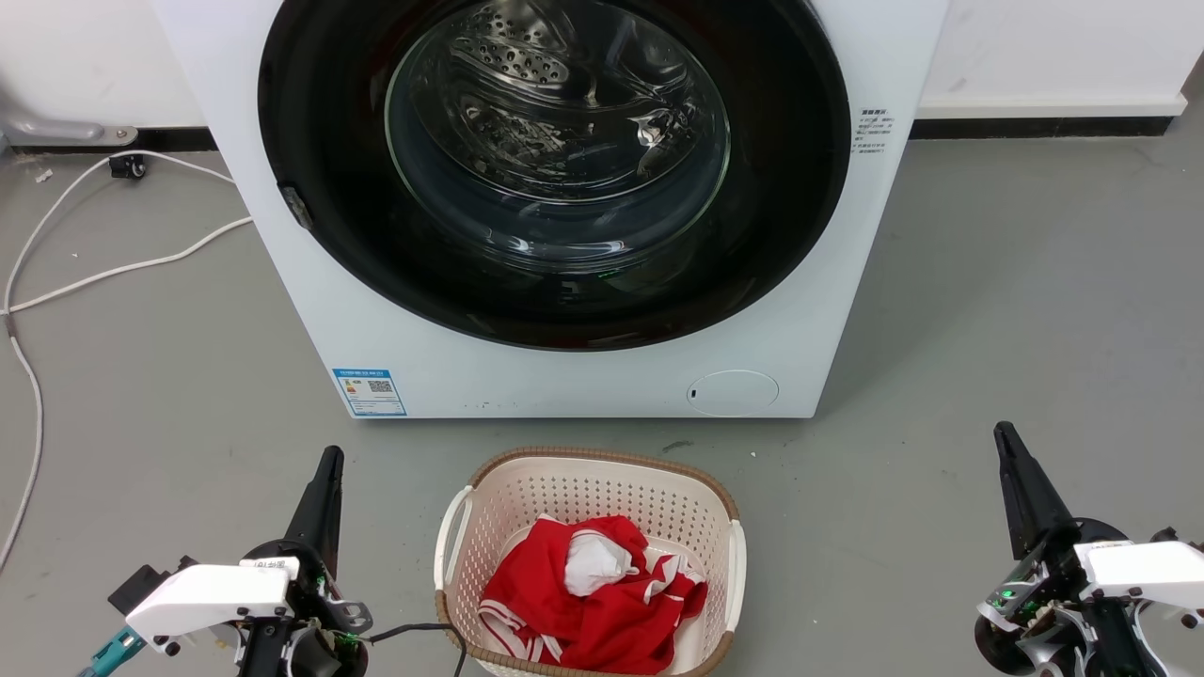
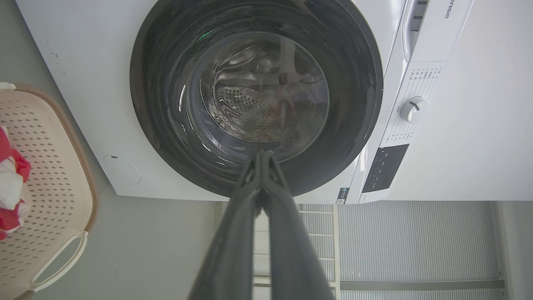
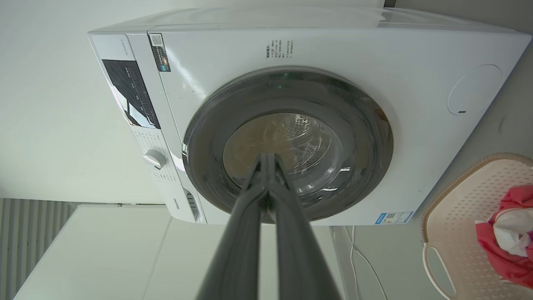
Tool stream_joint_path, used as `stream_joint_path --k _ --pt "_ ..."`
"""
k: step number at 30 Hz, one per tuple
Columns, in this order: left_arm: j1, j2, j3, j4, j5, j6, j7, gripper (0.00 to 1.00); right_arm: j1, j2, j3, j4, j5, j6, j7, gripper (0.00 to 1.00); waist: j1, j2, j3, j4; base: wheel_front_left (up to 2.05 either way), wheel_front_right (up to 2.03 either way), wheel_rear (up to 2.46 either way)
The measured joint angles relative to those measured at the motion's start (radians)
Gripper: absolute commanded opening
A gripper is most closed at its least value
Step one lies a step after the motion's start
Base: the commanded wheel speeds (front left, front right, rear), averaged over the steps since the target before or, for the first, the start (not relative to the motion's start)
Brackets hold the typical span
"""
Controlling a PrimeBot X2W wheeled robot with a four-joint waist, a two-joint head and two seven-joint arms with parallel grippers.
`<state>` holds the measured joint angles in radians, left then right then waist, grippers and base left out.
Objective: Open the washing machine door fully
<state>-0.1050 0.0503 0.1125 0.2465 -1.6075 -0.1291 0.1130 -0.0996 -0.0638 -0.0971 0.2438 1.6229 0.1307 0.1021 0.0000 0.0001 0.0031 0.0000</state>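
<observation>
The washing machine door [image 1: 555,160] sits shut on the washing machine [image 1: 564,376]. The left fingers [image 1: 320,508] and right fingers [image 1: 1025,498], each pair pressed together, point at it from well back, flanking the basket [image 1: 602,455].

White washer [image 1: 564,381]; black-rimmed, clear-glass door [image 1: 555,160]; blue sticker [image 1: 370,391]. Beige perforated basket [image 1: 602,489], brown rim; red-and-white cloth [image 1: 593,602]. Grey floor [image 1: 1016,310].
</observation>
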Motion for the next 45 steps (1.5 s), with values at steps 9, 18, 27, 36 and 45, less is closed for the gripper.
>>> stream_joint_path --k 9,18,27,36,45 --pt "0.000 0.000 0.000 0.000 0.000 0.000 0.000 0.00 0.000 0.001 -0.002 0.000 -0.002 0.000 0.001 0.00 0.0000 0.0000 0.000 0.000 0.00 0.00 0.00" --pt "0.023 -0.003 -0.010 0.019 0.000 0.001 -0.004 1.00 0.027 0.005 0.004 0.016 -0.003 0.000 -0.008 1.00 0.0000 0.0000 0.000 0.000 0.00 0.00 0.00" --pt "0.023 -0.003 -0.052 -0.016 0.017 0.001 -0.053 1.00 0.030 0.006 0.022 -0.025 -0.019 0.000 -0.052 1.00 0.0000 0.0000 0.000 0.001 0.00 0.00 0.00" --pt "0.020 -0.002 -0.062 -0.077 0.140 0.001 -0.095 1.00 0.042 0.006 0.027 -0.072 -0.156 0.000 -0.091 1.00 0.0000 0.0000 0.002 0.000 0.00 0.00 0.00" --pt "0.017 -0.002 -0.059 -0.158 0.339 0.001 -0.130 1.00 0.042 0.007 0.046 -0.140 -0.438 0.000 -0.125 1.00 0.0000 0.0000 0.003 -0.001 0.00 0.00 0.00"
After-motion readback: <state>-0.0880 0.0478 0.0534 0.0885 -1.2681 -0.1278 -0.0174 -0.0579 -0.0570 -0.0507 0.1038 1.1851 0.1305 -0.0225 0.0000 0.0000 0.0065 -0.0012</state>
